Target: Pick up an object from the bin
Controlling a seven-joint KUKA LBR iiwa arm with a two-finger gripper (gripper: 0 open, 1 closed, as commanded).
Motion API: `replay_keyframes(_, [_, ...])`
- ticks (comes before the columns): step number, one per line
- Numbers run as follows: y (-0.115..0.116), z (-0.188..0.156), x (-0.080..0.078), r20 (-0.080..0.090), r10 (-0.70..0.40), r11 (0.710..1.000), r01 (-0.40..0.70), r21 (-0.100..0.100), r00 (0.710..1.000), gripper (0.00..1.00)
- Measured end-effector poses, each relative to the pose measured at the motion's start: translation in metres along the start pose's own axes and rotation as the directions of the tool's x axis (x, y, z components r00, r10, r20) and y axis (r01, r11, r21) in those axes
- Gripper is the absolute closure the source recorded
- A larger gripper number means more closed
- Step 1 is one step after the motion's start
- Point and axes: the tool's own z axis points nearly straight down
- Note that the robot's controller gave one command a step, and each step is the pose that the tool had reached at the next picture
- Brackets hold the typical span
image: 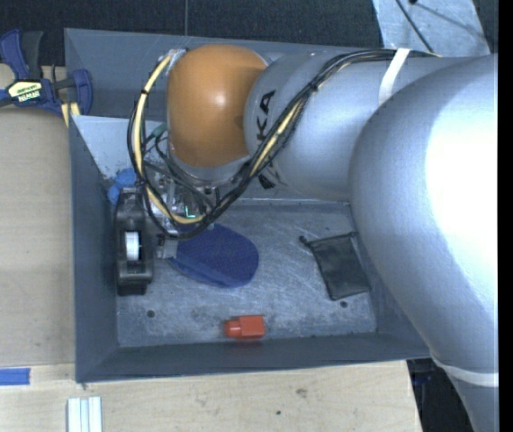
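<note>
Honestly, I cannot tell whether my gripper (177,216), low at nine o'clock in the bin (87,268), is clenched; between black block (133,246) and blue oval pad (220,256), it could shove either aside.

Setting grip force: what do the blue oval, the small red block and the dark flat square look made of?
Blue oval: matte, no glare, rounded soft edge; likely fabric or foam. Small red block: even colour, squared edges; probably hard plastic. Dark flat square: thin, dull grey sheet; rubber or cloth, cannot tell which.
</note>
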Motion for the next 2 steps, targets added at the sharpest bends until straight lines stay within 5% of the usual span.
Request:
replay_keyframes(1, [-0.0842,0.0613,0.0180,0.008,-0.450,0.893,0.450,0.003,0.893,0.00])
replay_keyframes(2, [-0.0814,0.0568,0.0163,0.012,-0.450,0.893,0.450,0.002,0.893,1.00])
